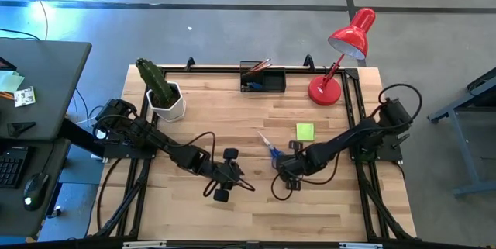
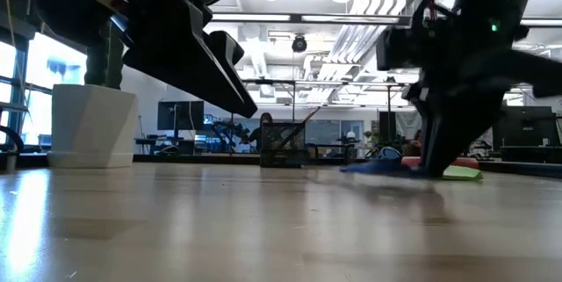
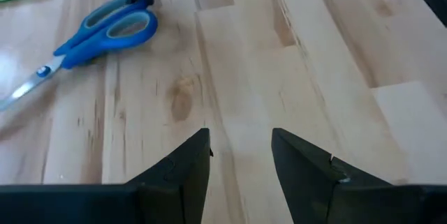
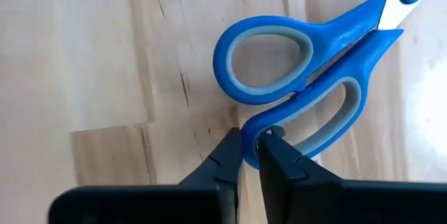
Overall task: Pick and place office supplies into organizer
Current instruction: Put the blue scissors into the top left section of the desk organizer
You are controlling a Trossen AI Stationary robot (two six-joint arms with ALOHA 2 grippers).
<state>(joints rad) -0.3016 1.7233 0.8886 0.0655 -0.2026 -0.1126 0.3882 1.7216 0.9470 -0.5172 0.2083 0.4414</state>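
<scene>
The blue-handled scissors (image 1: 269,147) are held just above the wooden table, handles toward the near edge and blades toward the far edge. My right gripper (image 1: 284,164) stands at the handles and is shut on them (image 4: 249,155). My left gripper (image 1: 225,173) hovers open over bare wood to the left of the scissors (image 3: 105,30) and touches nothing. The lime-green sticky pad (image 1: 304,131) lies right of the blades. The black organizer (image 1: 263,78) sits at the far edge with thin pencils in it. My right gripper pinches the rim of one finger loop of the scissors (image 4: 250,128), at the handle end. One fingertip (image 4: 279,155) stands inside the loop and the other (image 4: 225,155) outside it. The fingers come from above, pointing down. The scissors are held just above the table.
A red desk lamp (image 1: 341,55) stands at the far right corner, and a cactus in a white pot (image 1: 164,94) at the far left. Black frame rails (image 1: 358,102) run along the table's sides. Bare wood (image 1: 232,117) stretches between the scissors and the organizer.
</scene>
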